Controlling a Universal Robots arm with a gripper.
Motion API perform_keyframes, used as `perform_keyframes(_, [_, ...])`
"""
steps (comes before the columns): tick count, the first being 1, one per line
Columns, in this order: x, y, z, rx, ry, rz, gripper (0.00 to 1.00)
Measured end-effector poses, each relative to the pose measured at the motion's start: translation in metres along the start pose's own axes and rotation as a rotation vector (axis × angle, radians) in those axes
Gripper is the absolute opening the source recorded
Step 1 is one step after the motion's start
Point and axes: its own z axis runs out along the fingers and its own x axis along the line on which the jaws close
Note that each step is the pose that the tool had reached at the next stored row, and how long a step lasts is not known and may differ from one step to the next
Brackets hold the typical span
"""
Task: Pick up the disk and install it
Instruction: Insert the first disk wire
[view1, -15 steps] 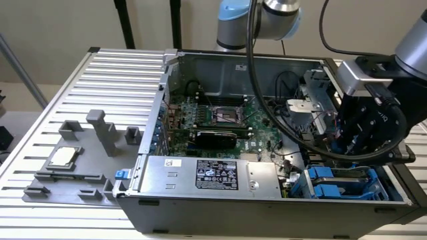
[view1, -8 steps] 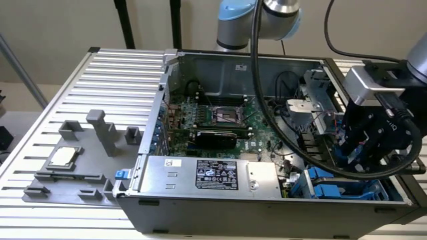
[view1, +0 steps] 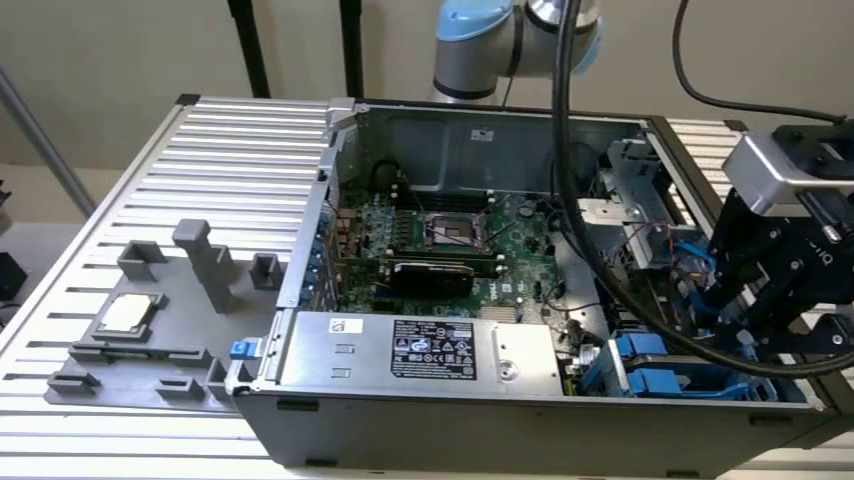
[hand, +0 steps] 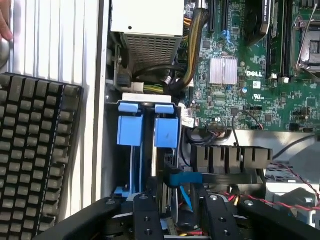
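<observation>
The pincer (hand: 179, 202) should be held square to the bay and the disk (hand: 166, 134) pressed straight along its blue rails, so that the blue cable (hand: 182, 177) lying between the fingers (hand: 147, 217) is not snagged. The fingers are seen spread, one on each side of the disk's edge. Whether either touches it cannot be settled, though nothing seems clamped. The disk is stood on edge in the bay at the case's (view1: 534, 425) corner on the exterior view's right, just beside a second blue-railed drive (hand: 130, 129) and near the power supply (view1: 414, 348).
</observation>
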Motion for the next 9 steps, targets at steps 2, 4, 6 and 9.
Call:
perform_keyframes(2, [0.0013, -0.0041, -0.0003, 0.0000, -0.0034, -0.001, 1.00])
perform_keyframes(4, [0.0025, -0.0057, -0.0005, -0.0001, -0.0049, -0.004, 1.00])
perform_keyframes(6, [0.0034, -0.0065, -0.0006, -0.0003, -0.0057, -0.011, 1.00])
perform_keyframes(9, [0.0041, -0.0089, -0.0007, -0.0006, -0.0067, -0.024, 1.00])
